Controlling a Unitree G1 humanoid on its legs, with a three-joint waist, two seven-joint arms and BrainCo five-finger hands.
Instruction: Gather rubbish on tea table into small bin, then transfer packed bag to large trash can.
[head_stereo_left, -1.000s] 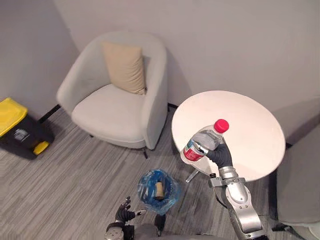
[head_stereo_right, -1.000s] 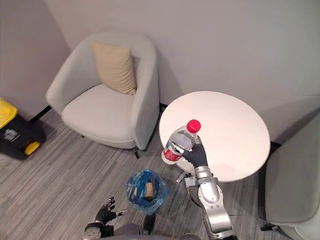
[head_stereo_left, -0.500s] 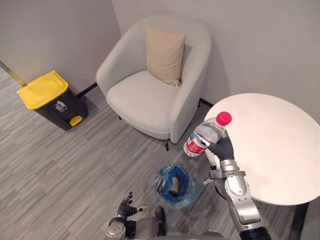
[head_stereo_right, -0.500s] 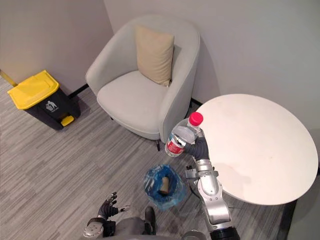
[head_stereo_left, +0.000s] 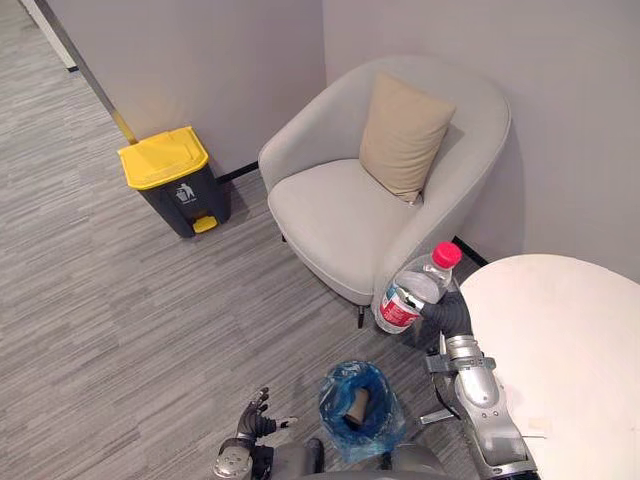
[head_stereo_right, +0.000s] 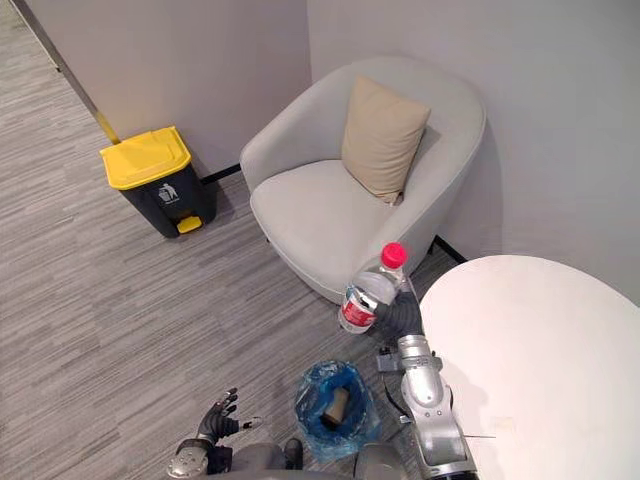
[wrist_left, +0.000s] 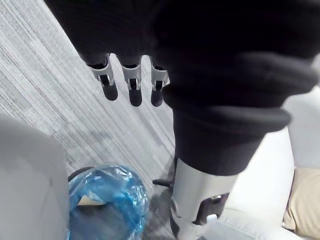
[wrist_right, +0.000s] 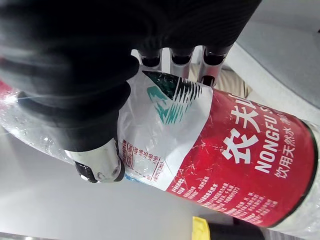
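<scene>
My right hand (head_stereo_left: 448, 314) is shut on a clear plastic bottle (head_stereo_left: 411, 294) with a red cap and red label (wrist_right: 250, 165), held tilted in the air at the left edge of the round white tea table (head_stereo_left: 570, 340). Below it on the floor stands the small bin (head_stereo_left: 360, 408), lined with a blue bag and holding a cardboard tube (head_stereo_left: 354, 406). My left hand (head_stereo_left: 257, 420) hangs low by the bin, its fingers (wrist_left: 131, 84) straight and empty. A large dark trash can (head_stereo_left: 178, 182) with a yellow lid stands against the far wall.
A light grey armchair (head_stereo_left: 370, 200) with a beige cushion (head_stereo_left: 402, 136) stands between the trash can and the table. Grey striped carpet (head_stereo_left: 120, 310) lies open on the left.
The camera has swung left, so the chair, table and bin have slid right in the picture. My right hand still holds the bottle above the bin's side; the left hand has moved sideways.
</scene>
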